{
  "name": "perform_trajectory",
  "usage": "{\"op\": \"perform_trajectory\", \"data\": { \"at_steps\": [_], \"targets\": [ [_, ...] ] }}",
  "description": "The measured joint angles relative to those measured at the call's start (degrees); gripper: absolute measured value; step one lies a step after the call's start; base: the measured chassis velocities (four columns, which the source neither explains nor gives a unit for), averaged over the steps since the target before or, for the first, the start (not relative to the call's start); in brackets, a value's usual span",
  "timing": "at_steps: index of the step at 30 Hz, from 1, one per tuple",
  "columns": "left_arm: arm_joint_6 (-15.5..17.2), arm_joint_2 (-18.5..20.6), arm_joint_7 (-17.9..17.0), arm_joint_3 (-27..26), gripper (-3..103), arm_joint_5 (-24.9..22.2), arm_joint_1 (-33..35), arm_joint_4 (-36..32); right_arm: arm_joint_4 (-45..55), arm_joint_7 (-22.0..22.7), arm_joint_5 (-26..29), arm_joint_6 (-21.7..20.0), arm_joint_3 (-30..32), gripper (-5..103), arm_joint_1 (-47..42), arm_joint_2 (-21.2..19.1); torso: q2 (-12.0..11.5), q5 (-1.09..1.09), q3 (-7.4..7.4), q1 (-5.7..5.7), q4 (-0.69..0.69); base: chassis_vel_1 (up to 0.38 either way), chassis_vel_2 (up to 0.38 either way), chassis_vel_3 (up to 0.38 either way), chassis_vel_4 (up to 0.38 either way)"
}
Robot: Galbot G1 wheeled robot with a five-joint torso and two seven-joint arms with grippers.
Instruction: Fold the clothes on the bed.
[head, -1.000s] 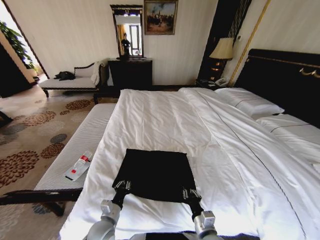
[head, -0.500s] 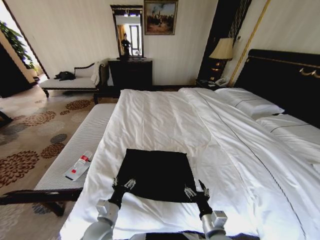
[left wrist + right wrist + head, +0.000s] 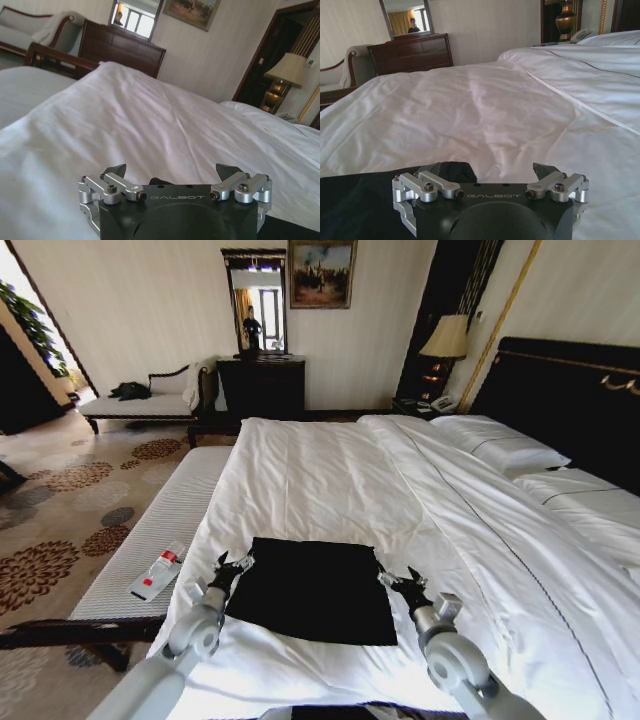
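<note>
Across the whole foot end of the bed (image 3: 330,480), white duvet is spreading out before you, and the clothes (image 3: 315,588), a single black garment already lying as a flat rectangle, are sitting near the robot's side of it. You are seeing no lettering on the garment; whatever print it carries is lying hidden inside the fold or face down.

Flanking it, the left gripper (image 3: 231,566) is hovering at the garment's left edge and the right gripper (image 3: 399,580) at its right edge, both near the far corners. Each claw is standing with fingers spread apart and nothing between them, as both wrist views are confirming.

Judging by that placement, you are lining up another fold, probably side to side or far edge toward near. The next move is calling for both claws to settle onto the cloth and pinch only the black fabric, not the duvet beneath.

Whether the fingertips are touching the cloth is hard to make out. Sleeves and collar are lying tucked away, and both arms are running out of the head view's lower edge.
</note>
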Motion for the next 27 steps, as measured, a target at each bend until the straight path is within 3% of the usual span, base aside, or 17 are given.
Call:
{"op": "perform_trajectory", "data": {
  "at_steps": [6, 15, 27],
  "targets": [
    [3.6, -2.1, -0.6, 2.8, 100, -2.9, -6.7, 8.4, -2.9, 0.1, -1.0, -0.1, -0.2, 100, 1.2, 0.1, 0.0, -0.02, -0.01, 0.0, 0.0, 0.0, 0.0, 0.0, 0.0],
    [3.0, -4.6, 1.1, 5.7, 101, -2.0, -11.1, 15.7, -4.7, 0.1, -4.6, 0.6, -0.6, 100, 1.9, 0.5, 0.0, -0.01, -0.01, 0.0, -0.01, 0.0, 0.0, 0.0, 0.0],
    [1.3, -6.3, 4.5, 7.1, 60, 0.7, -11.8, 19.0, -4.5, 1.0, -5.1, 1.0, -0.2, 100, 1.8, 0.7, 0.0, -0.01, -0.02, -0.02, 0.0, 0.0, 0.0, 0.0, 0.0]
  ]
}}
